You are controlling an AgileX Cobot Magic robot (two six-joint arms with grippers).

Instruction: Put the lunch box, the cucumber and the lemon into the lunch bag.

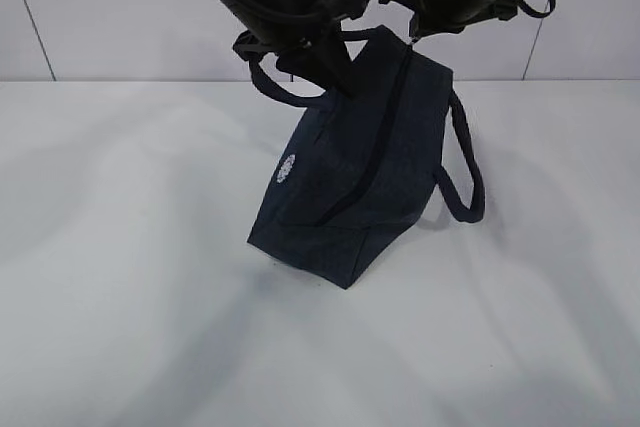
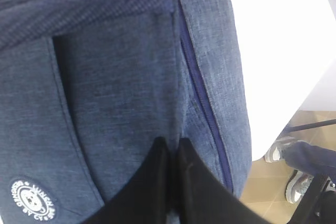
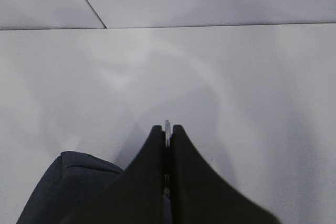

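Pinching lunch bag (image 1: 360, 167) fabric steadies it for left gripper (image 2: 172, 148), right gripper (image 3: 167, 132) jaws clamped on zipper pull (image 3: 167, 126), zipper seemingly closed.

Left gripper (image 1: 318, 59): upper centre of the exterior view, jaws pressed together.
Right gripper (image 3: 167, 132): upper right of centre, jaws closed.

Lunch bag (image 1: 360, 177): matt, heathered navy woven cloth; ribbed webbing handle (image 2: 79, 3) at 11 o'clock. Table (image 1: 120, 297): smooth white, faint sheen. Gripper fingers (image 3: 152, 182): matt black plastic.
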